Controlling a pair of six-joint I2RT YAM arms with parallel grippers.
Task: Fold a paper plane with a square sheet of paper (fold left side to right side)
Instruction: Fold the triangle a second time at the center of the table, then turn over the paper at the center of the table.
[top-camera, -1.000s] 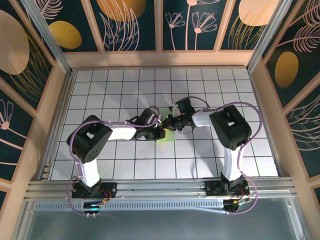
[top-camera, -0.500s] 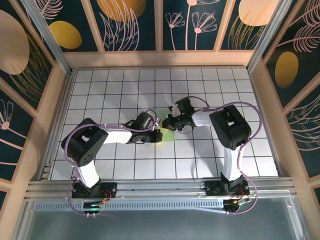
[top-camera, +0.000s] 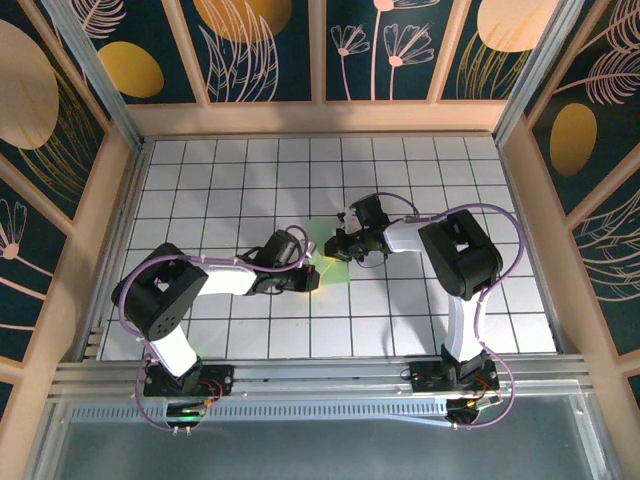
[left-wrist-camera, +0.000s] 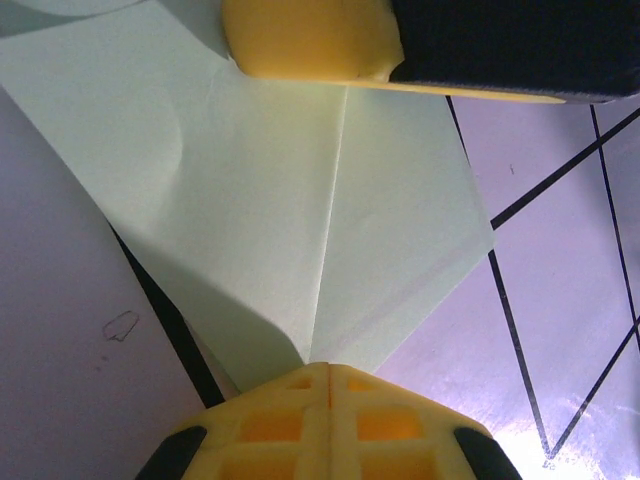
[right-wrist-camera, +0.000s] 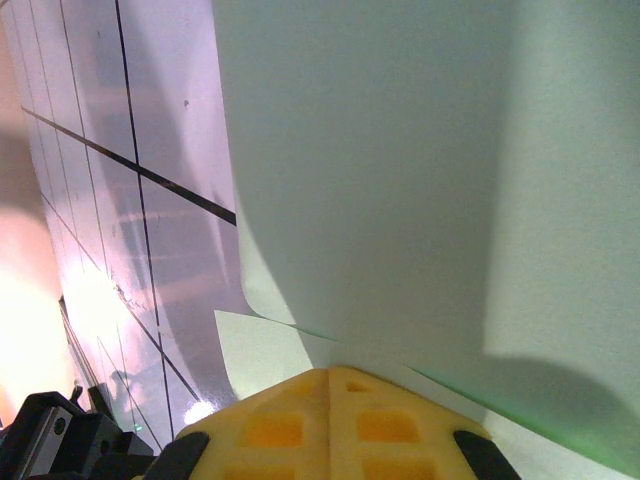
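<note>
Both arms meet near the middle of the gridded tabletop, with the sheet of paper lying between the two tools as a small pale green patch. Left tool has its jaws pressed together. In its wrist view the tips sit right at a corner of the paper, where a straight diagonal crease runs up to them. I cannot tell whether they pin the paper down or nip its corner. Right tool also has its jaws pressed together; its yellow finger rests on the far edge of the sheet. From the right wrist, a broad layer of paper stands up off the flat layer beneath and curves over from the closed tips — pushed rather than pinched, as far as I can judge. Progress, judged: a diagonal crease shows at one corner, but the sheet is still roughly rectangular, not a slim dart. The raised layer looks like a fold part-way through. Left to do — lay it flat, sharpen the crease, then make the narrowing folds.
</note>
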